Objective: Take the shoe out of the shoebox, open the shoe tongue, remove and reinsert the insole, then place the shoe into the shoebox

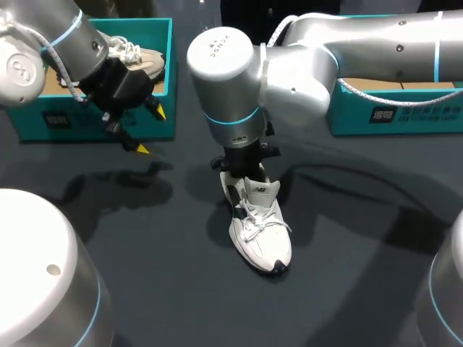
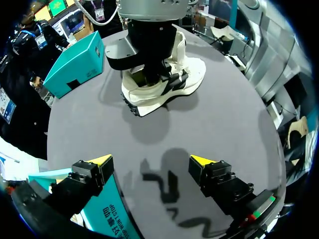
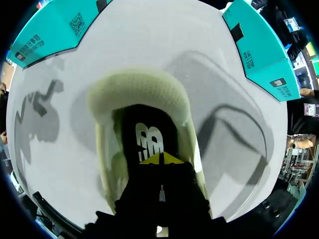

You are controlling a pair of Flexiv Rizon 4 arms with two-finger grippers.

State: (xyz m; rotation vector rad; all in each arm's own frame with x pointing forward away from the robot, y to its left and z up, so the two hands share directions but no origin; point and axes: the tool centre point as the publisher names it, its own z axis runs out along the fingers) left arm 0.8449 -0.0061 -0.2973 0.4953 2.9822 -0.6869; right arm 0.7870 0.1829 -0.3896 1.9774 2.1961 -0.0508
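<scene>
Standing upright on its sole near the middle of the dark table [image 1: 181, 289], the white shoe [image 1: 262, 235] lies with its long axis running near to far, toe at the near end and turned slightly right, heel at the far end. The right gripper [image 3: 160, 159] comes straight down into the heel opening. The right wrist view shows a yellow tip over a dark surface with a logo inside the shoe, judged to be the insole [image 3: 149, 139]. The fingers are closed; whether they are pinching anything thin cannot be told from these views. The right arm is therefore the nearer one, already at the shoe, and any pull on the insole would run up and out through the heel end. The left gripper [image 1: 150, 131] hangs farther back and to the left, well apart from the shoe, with its fingers spread wide and nothing between them. Its wrist view looks across bare table toward the shoe's side. At the far left stands a teal shoebox [image 1: 94, 123] holding a second, beige shoe [image 1: 137, 56]. At the far right stands another teal box [image 1: 405, 116]. What shows of its inside is tan board, and the right arm hides the rest.
</scene>
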